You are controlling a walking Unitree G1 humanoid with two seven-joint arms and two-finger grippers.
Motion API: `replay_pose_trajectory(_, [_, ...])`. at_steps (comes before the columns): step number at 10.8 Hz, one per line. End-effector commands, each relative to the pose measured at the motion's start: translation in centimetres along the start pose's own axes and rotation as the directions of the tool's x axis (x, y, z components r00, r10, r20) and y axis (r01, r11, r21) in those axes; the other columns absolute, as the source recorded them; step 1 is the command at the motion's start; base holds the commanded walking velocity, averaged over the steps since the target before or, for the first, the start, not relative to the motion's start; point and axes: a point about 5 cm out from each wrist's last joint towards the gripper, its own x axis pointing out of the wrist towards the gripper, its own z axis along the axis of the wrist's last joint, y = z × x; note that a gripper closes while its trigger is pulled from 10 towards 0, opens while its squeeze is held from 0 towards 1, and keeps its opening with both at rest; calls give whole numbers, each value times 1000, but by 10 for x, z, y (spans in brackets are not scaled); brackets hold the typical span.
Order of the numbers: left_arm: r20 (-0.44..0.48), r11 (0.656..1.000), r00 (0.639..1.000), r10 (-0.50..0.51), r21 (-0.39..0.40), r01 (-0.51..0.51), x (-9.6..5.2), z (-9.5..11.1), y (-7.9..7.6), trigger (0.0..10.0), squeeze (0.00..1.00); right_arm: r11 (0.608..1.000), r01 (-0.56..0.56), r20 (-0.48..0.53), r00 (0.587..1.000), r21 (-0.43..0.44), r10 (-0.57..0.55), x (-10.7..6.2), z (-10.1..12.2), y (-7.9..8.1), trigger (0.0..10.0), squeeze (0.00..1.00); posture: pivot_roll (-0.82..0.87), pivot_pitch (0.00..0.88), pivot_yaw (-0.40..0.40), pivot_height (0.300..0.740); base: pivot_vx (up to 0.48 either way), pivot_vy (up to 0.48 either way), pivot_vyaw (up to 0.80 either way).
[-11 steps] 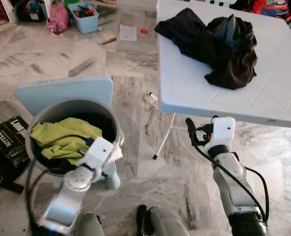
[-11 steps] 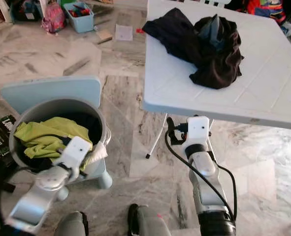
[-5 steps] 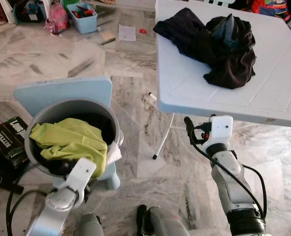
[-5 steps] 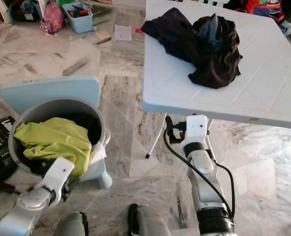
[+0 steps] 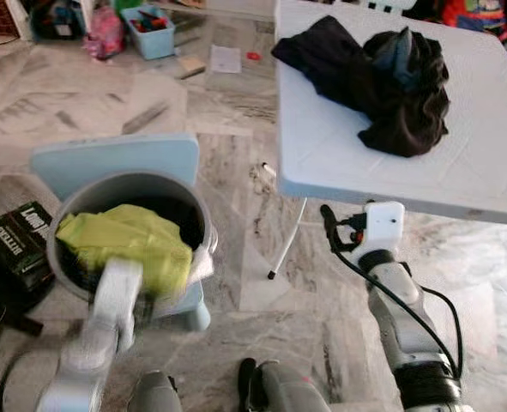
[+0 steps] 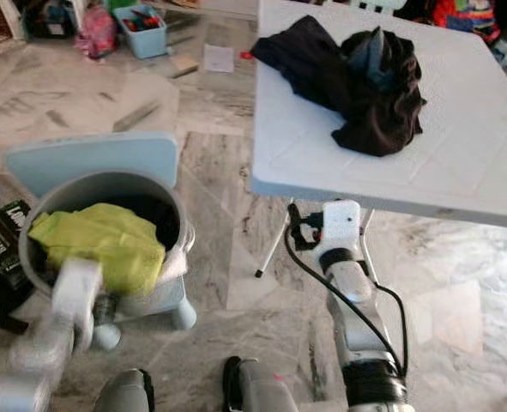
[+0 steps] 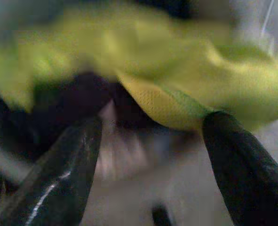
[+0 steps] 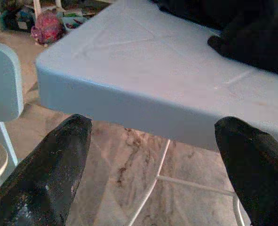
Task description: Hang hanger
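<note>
White table (image 5: 339, 163) at 1 o'clock carries dark clothes (image 5: 382, 77). Grey bucket (image 5: 73, 202) at 9 o'clock holds yellow-green cloth (image 5: 129, 249). My left gripper (image 7: 148, 155) gapes wide beside it; right gripper (image 8: 153, 155) wide below table edge. Hanger unidentifiable.

My left arm (image 5: 99, 330) was blurred and bent low at my left side, its gripper (image 7: 150, 155) with fingers spread, while my right arm (image 5: 399, 318) reached forward, its gripper (image 8: 153, 155) also spread wide.
</note>
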Motion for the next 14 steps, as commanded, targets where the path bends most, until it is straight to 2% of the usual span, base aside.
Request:
replay_pose_trajectory(1, [102,1000,995,-5,-9,6,-1,14,-2,10000,1000,1000,4,-5,1000,-15,-4,-1,-2,-4,10000,0,35,123,-135,740,0,0,0])
replay_pose_trajectory(3, [230,1000,973,-12,-22,17,-2,33,-5,10000,1000,1000,19,-5,1000,-21,-19,-1,-2,-11,10000,0,30,124,-130,740,0,0,0])
replay_pose_trajectory(4, [309,1000,951,-10,-12,15,-2,45,-6,10000,1000,1000,18,-5,1000,-20,-18,-3,-3,-9,10000,0,27,127,-131,740,0,0,0])
replay_pose_trajectory(5, [332,1000,943,24,-19,-19,0,52,-2,10000,1000,1000,17,-5,1000,-19,-17,-3,-3,-8,10000,0,25,131,-132,740,0,0,0])
replay_pose_trajectory(6, [265,996,961,83,-8,-84,21,51,16,10000,1000,1000,14,-8,1000,-20,-14,-4,-4,-8,10000,0,24,132,-135,740,0,0,0])
replay_pose_trajectory(8, [187,996,979,83,4,-85,55,54,31,10000,1000,1000,9,-7,1000,-24,-9,-5,-2,-8,10000,0,0,134,-144,740,0,0,0])
replay_pose_trajectory(9, [140,1000,990,1,30,-5,69,53,27,10000,525,1000,9,-4,1000,-29,-9,-6,-1,-9,10000,0,-26,135,-144,740,0,0,0])
replay_pose_trajectory(10, [38,994,996,-78,73,76,87,47,21,10000,0,999,25,-1,1000,-43,-25,-10,1,-15,10000,0,-58,135,-140,740,0,0,0])
replay_pose_trajectory(11, [-6,991,994,-106,80,106,90,41,19,10000,0,998,33,-4,999,-49,-33,-13,1,-18,10000,0,-70,134,-137,740,0,0,0])
replay_pose_trajectory(12, [-62,979,983,-175,99,180,93,32,14,10000,0,998,44,-8,999,-55,-44,-17,1,-22,10000,0,-83,136,-132,740,0,0,0])
replay_pose_trajectory(14, [-115,922,923,-368,80,378,87,17,-1,10000,0,998,41,-12,999,-54,-42,-17,1,-20,10000,0,-79,138,-129,740,0,0,0])
